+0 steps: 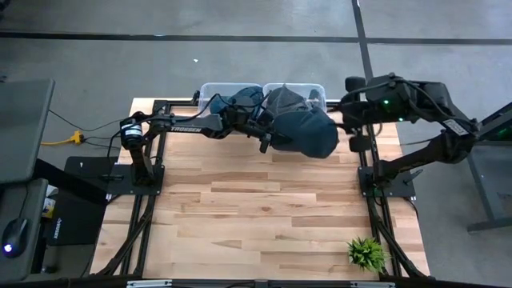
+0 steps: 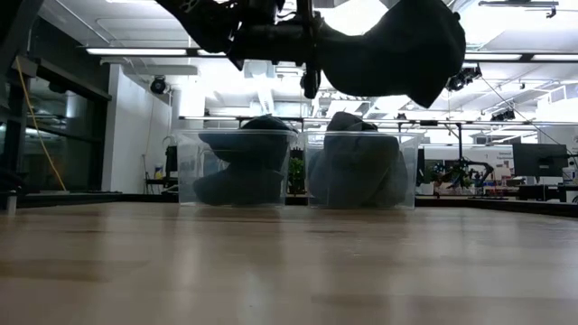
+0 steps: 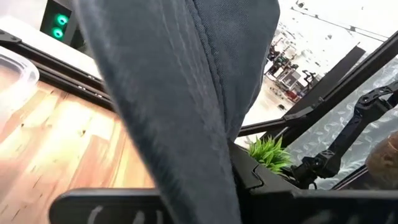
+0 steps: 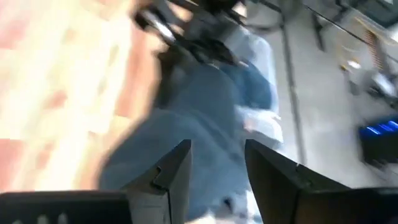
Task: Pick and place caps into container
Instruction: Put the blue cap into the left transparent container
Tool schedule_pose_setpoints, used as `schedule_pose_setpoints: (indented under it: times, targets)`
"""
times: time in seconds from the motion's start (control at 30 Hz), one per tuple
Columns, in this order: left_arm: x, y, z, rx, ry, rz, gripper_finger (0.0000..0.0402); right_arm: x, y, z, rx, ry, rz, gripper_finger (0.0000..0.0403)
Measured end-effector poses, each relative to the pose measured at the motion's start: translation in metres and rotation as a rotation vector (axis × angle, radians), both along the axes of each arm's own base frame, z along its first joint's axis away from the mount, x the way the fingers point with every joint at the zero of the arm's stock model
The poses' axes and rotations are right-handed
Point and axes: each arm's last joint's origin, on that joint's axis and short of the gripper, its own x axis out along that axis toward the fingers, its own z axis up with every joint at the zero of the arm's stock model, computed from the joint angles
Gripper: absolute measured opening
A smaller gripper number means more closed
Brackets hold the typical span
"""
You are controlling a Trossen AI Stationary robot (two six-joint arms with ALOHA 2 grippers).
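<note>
A: From the high view, where does it stand?

B: Two clear bins sit side by side at the far edge of the tabletop (image 1: 264,208). The left bin (image 1: 210,90) holds dark caps, and the right bin (image 1: 314,90) has grey fabric heaped in it. One more slate cap (image 1: 308,132) hangs in the air just in front of the right bin, not yet inside. The left gripper (image 1: 266,134) reaches across from its side and meets the cap's edge. The right gripper (image 1: 350,120) is just beside the cap's other side.

A: And the low view?

B: The held cap (image 2: 397,50) dangles above and in front of the right bin (image 2: 361,170), clear of the wood. Both bins already show caps inside; no cap lies loose on the tabletop here.

A: Left wrist view?

B: Cap fabric (image 3: 186,93) fills it, running down into that gripper, which is clamped tight on the cloth.

A: Right wrist view?

B: Blurred, but its two fingers (image 4: 171,174) stand apart with the cap (image 4: 186,118) beyond them, not pinched. It looks released on that side.

A: So how far along?

B: Near the end, I'd judge: this cap needs lowering into a bin, and no others show outside.
</note>
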Motion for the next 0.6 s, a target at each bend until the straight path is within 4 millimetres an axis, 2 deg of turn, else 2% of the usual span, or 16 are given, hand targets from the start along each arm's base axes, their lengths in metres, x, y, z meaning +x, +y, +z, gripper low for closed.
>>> schedule_pose_setpoints:
  times: [0.2,0.47,0.6]
  targets:
    - [0.000,0.000,0.000,-0.001,0.001,0.007,0.0002,0.010,0.013,-0.008,0.030,0.052,0.045,0.0169]
    - [0.000,0.001,0.000,-0.033,0.009,0.022,0.0002,0.045,0.017,-0.034,-0.068,0.197,-0.034,0.0231]
    - [0.000,0.002,0.000,-0.060,0.016,0.065,0.0002,0.063,0.020,-0.050,-0.050,0.285,-0.044,0.0250]
